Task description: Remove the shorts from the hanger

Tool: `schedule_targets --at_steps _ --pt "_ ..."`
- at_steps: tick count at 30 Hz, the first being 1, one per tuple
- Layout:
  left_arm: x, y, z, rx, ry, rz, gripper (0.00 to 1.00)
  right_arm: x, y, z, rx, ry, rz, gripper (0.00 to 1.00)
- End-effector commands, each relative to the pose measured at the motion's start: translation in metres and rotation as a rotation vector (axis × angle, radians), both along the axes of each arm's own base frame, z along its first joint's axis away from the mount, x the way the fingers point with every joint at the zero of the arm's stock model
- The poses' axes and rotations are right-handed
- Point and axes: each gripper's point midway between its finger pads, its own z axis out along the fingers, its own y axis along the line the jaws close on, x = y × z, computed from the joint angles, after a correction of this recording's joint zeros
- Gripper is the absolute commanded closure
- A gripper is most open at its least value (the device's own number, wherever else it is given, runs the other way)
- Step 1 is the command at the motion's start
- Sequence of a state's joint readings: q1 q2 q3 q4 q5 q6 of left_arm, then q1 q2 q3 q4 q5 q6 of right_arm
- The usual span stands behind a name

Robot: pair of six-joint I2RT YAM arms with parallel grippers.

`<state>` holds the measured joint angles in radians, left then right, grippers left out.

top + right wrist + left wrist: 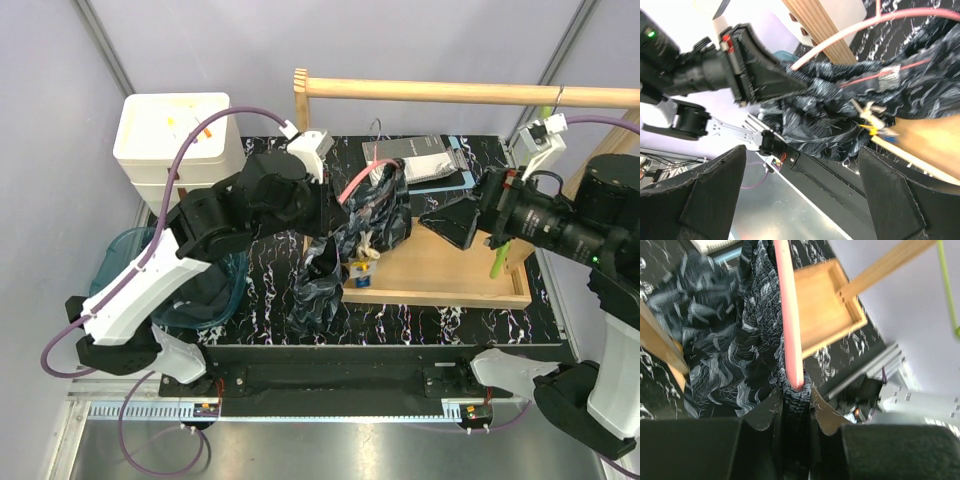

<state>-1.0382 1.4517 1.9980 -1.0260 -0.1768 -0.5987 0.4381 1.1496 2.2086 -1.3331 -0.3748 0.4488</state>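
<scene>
The marbled blue-grey shorts [372, 222] hang bunched from a pink hanger [356, 184] over the table's middle, one end trailing down to the mat. My left gripper [322, 212] is shut on the marbled cloth [755, 315] right at the tip of the pink hanger bar [789, 315], with my left gripper's [795, 401] jaws pressed on the fabric. My right gripper [452, 222] is open and empty, right of the shorts and apart from them. The right wrist view shows its spread fingers [715, 192] and the shorts [840, 120] beyond. A dark cloth [205, 290] in the teal bin may be the plain shorts; I cannot tell.
A wooden tray [450, 275] lies right of the shorts, with clothes pegs [366, 256] at its left edge. A wooden rail [460, 93] spans the back. A white box [175, 135] and a teal bin [130, 262] stand left. A green hanger [497, 262] hangs right; papers [425, 160] lie behind.
</scene>
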Motion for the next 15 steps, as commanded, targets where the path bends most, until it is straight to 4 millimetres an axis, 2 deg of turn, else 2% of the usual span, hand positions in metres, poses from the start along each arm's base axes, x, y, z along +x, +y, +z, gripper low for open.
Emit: schedule_targets --at_steps 1,9,11,15 --pt "-0.024 0.003 0.051 -0.182 -0.088 -0.118 1.00 0.022 0.005 -0.007 -0.038 -0.004 -0.010 0.00" --pt "-0.051 0.004 0.062 -0.261 -0.086 -0.240 1.00 0.057 0.009 -0.016 -0.107 0.000 -0.054 0.00" --pt "-0.055 0.003 0.060 -0.267 -0.074 -0.259 1.00 0.064 0.010 -0.016 -0.111 -0.007 -0.065 0.00" --pt "-0.064 0.003 0.061 -0.291 -0.057 -0.291 1.00 0.076 0.019 -0.012 -0.107 -0.043 -0.038 0.08"
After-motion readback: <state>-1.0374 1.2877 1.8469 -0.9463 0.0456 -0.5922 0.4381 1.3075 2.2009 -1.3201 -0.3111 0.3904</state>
